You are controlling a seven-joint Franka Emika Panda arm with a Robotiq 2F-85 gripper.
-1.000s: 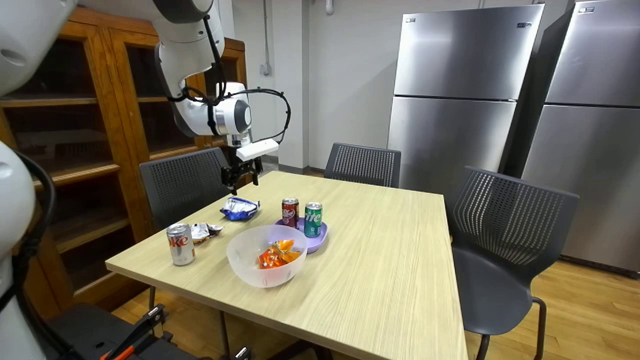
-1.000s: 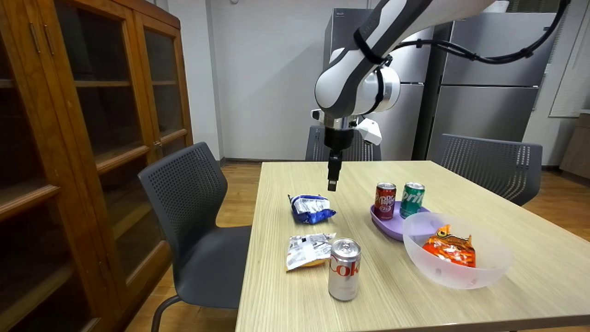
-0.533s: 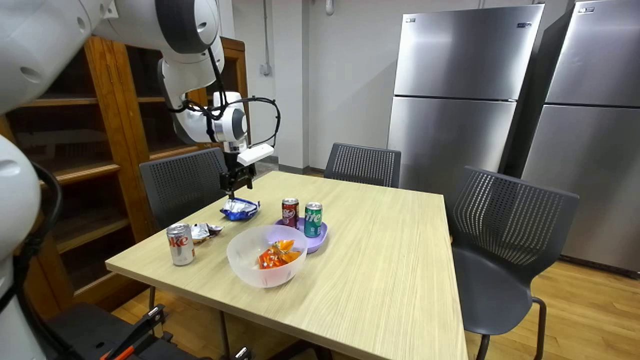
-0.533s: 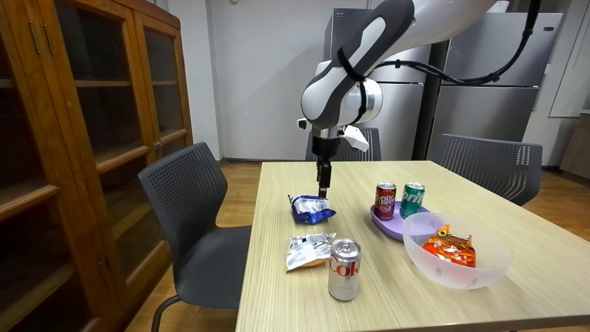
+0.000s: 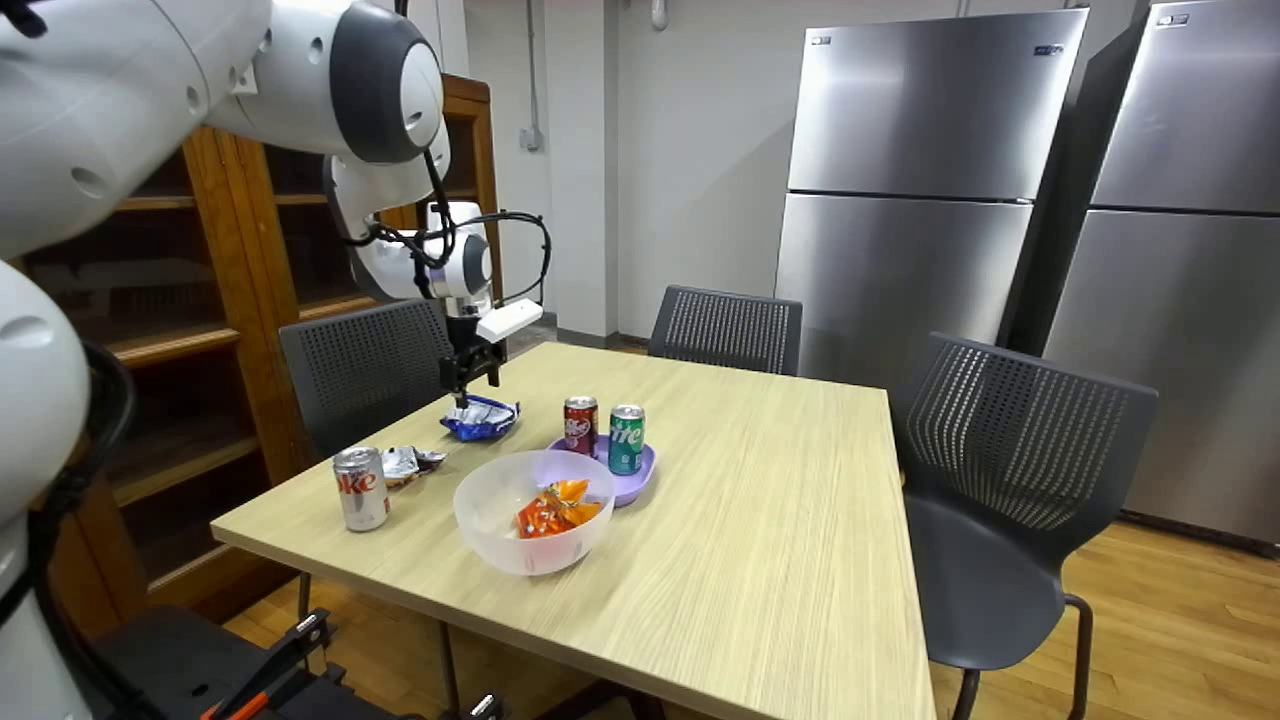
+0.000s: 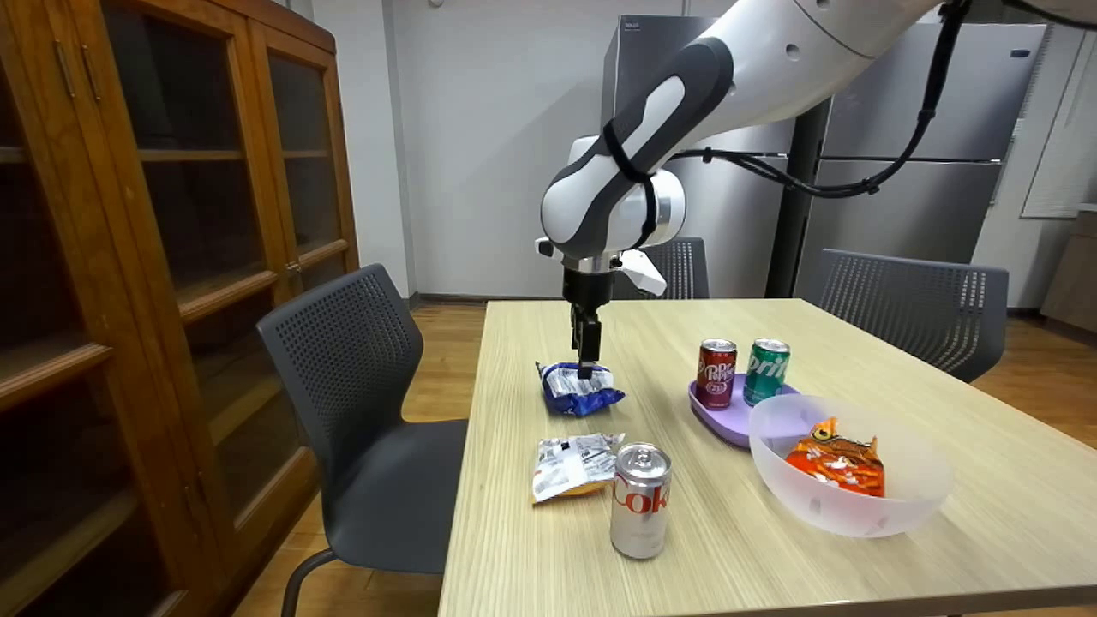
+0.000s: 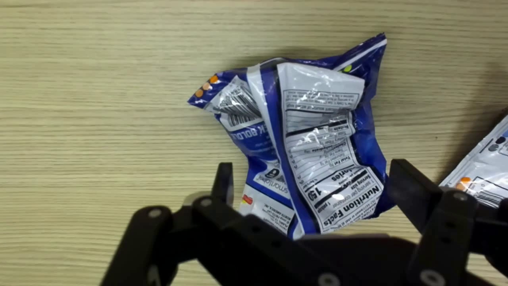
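My gripper point(image 7: 311, 174) is open and empty. It points down at a crumpled blue and white chip bag point(image 7: 329, 147) lying on the table. In the wrist view the bag's near end lies between the spread fingers; the right finger point(image 7: 412, 190) overlaps its edge. I cannot tell whether they touch. In both exterior views the gripper point(image 5: 478, 392) point(image 6: 586, 373) is just over the blue bag point(image 5: 482, 428) point(image 6: 583, 403). A silver-white bag point(image 6: 572, 467) lies nearby; its edge shows in the wrist view point(image 7: 482, 174). A silver Coke can point(image 6: 641, 506) stands beside it.
A purple tray point(image 6: 728, 426) holds a Dr Pepper can point(image 6: 716, 374) and a green Sprite can point(image 6: 766, 371). A translucent bowl point(image 6: 917, 497) with an orange bag point(image 6: 840, 463) stands by the tray. Dark chairs point(image 5: 1020, 450) surround the table point(image 5: 760, 520). A wooden cabinet point(image 6: 197, 283) stands alongside.
The gripper has moved down and toward the blue bag, leftward in the second exterior view, from above and behind it to just over it. The bags, cans, tray and bowl have not moved.
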